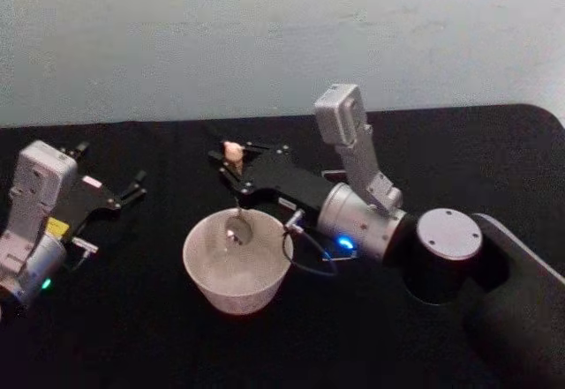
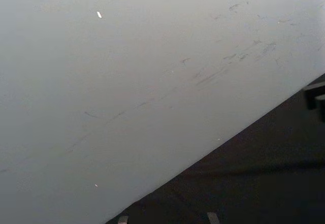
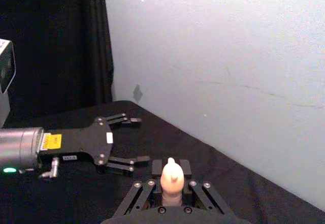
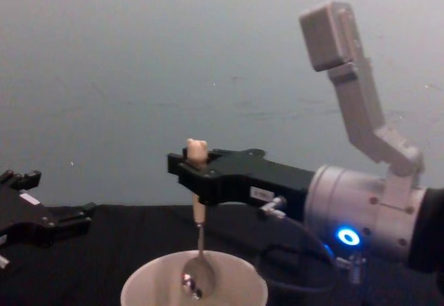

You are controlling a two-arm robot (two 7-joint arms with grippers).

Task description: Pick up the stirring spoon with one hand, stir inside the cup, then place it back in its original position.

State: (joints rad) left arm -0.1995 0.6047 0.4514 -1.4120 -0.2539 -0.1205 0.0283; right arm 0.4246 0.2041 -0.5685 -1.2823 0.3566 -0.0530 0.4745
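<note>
Here the right claw (image 1: 231, 161) pinches the stirring spoon (image 1: 238, 228), bowl inside the cup (image 1: 201, 273) (left claw (image 1: 137, 186) spread nearby).

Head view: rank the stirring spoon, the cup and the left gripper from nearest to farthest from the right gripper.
1. Stirring spoon: clamped in the right gripper, hanging down toward the cup.
2. Cup: just below that gripper, mid-table.
3. Left gripper: open, far off on the robot's left.

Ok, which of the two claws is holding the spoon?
The right claw, shut on the handle of the stirring spoon above the cup. The left claw sits open and empty off to the side.
</note>
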